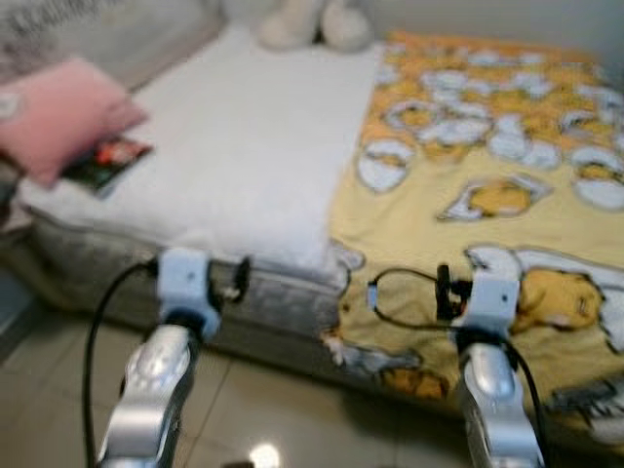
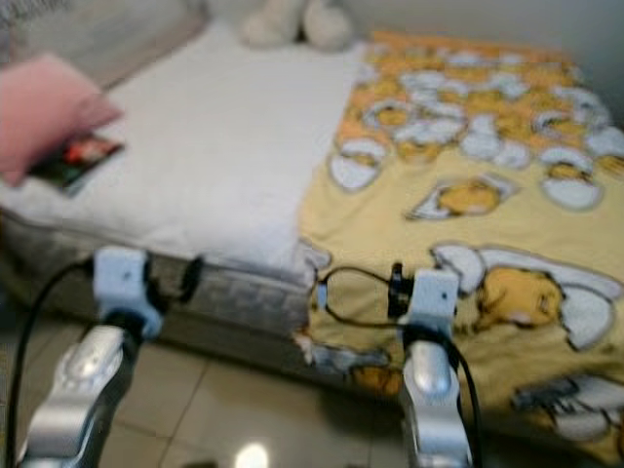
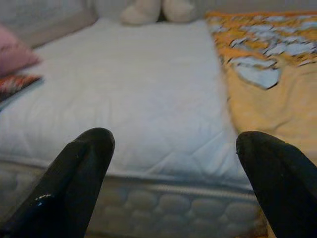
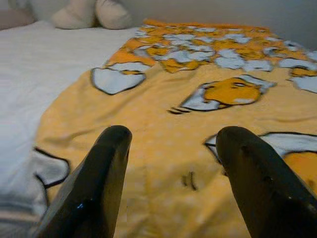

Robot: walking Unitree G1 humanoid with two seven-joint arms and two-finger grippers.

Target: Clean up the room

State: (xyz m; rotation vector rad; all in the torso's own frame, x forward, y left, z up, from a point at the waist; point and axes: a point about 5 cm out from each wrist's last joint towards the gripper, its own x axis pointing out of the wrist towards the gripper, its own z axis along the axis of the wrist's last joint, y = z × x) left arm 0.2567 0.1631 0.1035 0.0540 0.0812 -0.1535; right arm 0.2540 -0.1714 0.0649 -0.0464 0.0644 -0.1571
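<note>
Where the pale tiled floor (image 1: 244, 409) meets the bed, both silver arms reach forward side by side. The left gripper (image 3: 173, 168) hovers with fingers spread wide before the near edge of the white mattress (image 1: 244, 146), holding nothing. The right gripper (image 4: 171, 168), also spread wide and empty, hovers over the near part of the yellow patterned blanket (image 1: 487, 175), which covers the bed's right side. Farther left, a pink pillow (image 1: 58, 117) lies at the mattress edge, overlapping a dark book (image 1: 105, 163). At the far end sits a cream plush toy (image 1: 312, 21).
</note>
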